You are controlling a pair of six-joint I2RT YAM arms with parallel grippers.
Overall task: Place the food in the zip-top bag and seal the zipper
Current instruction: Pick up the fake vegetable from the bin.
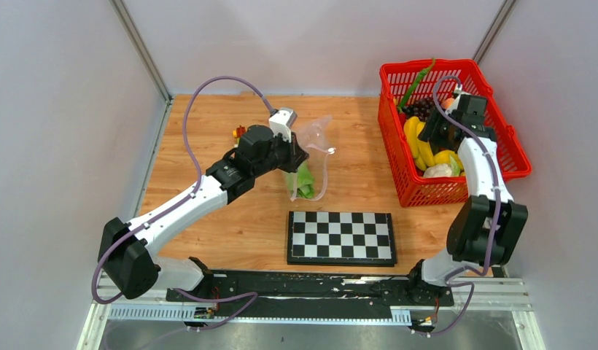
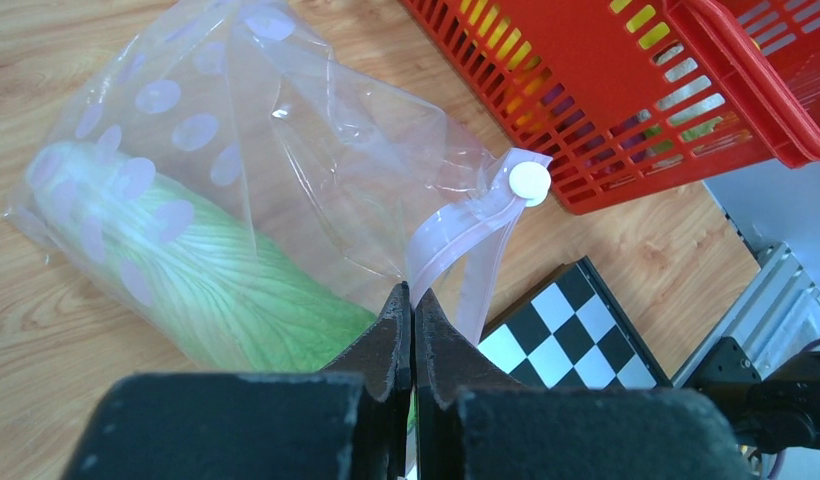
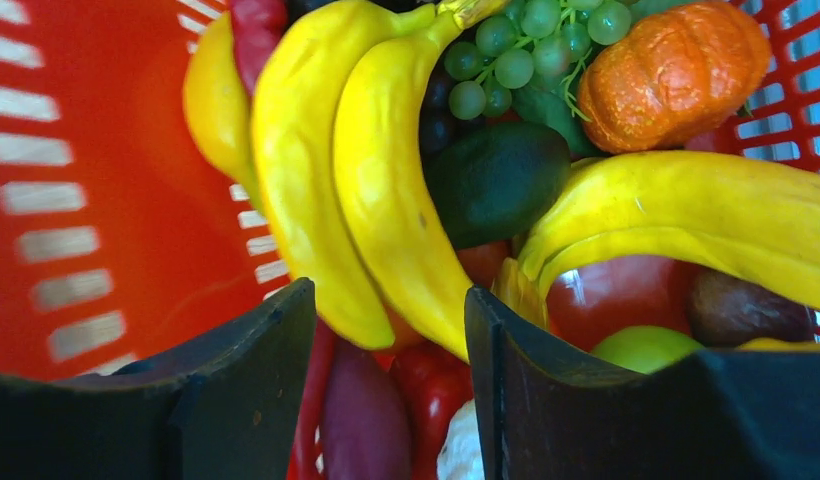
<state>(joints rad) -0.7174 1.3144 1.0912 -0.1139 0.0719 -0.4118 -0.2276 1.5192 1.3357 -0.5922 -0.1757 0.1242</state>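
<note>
Tho crinkly, clear dotted plastic bag

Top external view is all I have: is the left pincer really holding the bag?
Observer: Yes. The left pincer is shut on the zipper of the bag.
Operator: Anything inside?
Observer: One lettuce, lying in the bag's lower end.
Operator: And the right pincer?
Observer: The right pincer is open, with the tips of two bananas between its jaws, down in the basket.
</note>
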